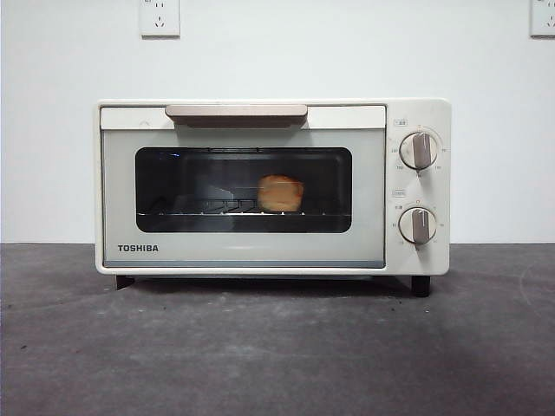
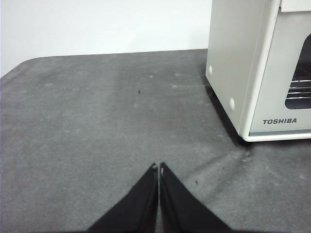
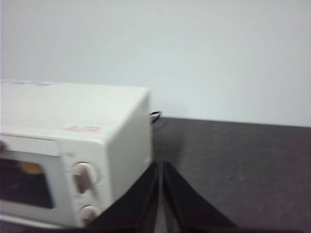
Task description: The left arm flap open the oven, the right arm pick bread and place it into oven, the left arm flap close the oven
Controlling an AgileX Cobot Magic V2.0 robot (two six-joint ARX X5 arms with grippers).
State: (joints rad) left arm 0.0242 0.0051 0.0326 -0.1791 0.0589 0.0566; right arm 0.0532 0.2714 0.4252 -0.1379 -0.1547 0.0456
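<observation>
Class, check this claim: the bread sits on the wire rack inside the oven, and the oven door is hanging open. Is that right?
Not quite. The bread does sit on the wire rack inside the oven, but the front view shows the door shut, the bread visible through its glass.

Cream oven (image 1: 273,186) upright, door shut; golden bread (image 1: 280,193) inside on rack.

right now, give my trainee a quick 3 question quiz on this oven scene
1. True or false: the oven door is shut.
2. Where is the bread? A) on the table B) on the rack inside the oven C) in the right gripper
3. How do the left gripper and right gripper jaws stand?

Key: 1 true. 2 B. 3 both shut, holding nothing, away from the oven's handle.
</observation>
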